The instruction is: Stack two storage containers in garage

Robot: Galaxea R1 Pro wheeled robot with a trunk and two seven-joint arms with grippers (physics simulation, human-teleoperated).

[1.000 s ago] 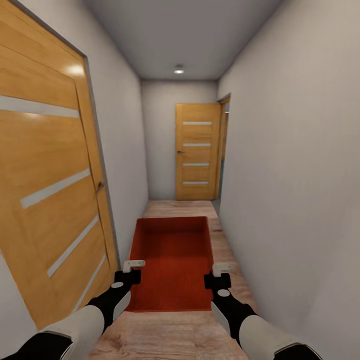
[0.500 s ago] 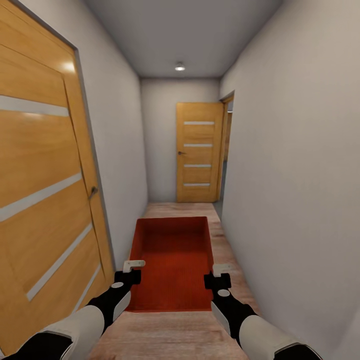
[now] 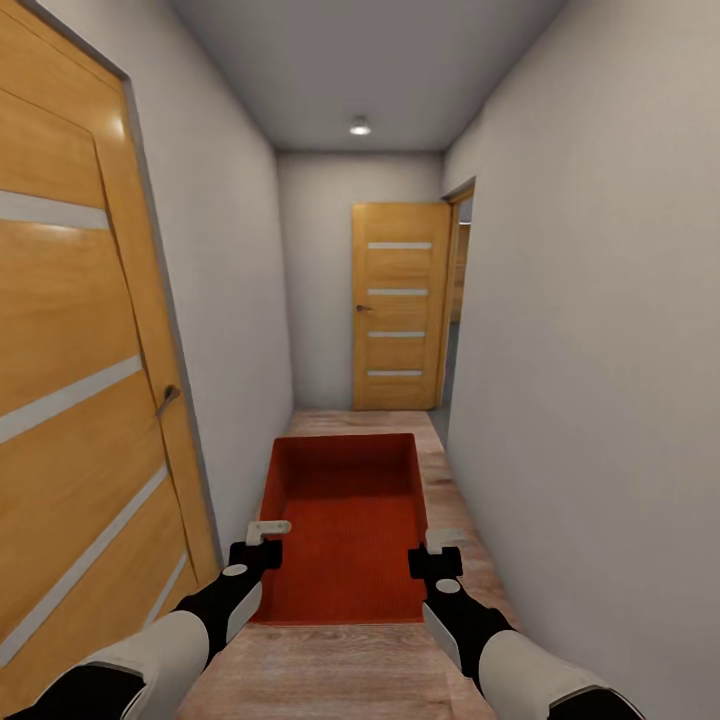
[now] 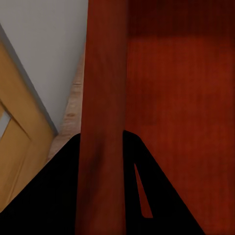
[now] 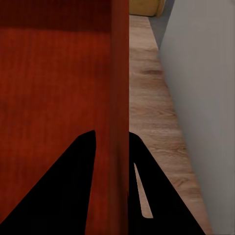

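Pale wood-plank floor (image 3: 345, 675) lines a narrow white-walled hallway; left gripper (image 3: 268, 529) and right gripper (image 3: 444, 540) each clamp the orange-red container's (image 3: 345, 525) side walls.

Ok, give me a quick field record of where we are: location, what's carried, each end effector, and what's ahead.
location: narrow corridor, pale wood-plank floor, white walls
carried: one orange-red storage container, open top up, held level ahead of the trunk
left end effector: shut on the container's left wall
right end effector: shut on the container's right wall
ahead: open wooden door at the corridor's end, open doorway to its right
left side: large wooden door
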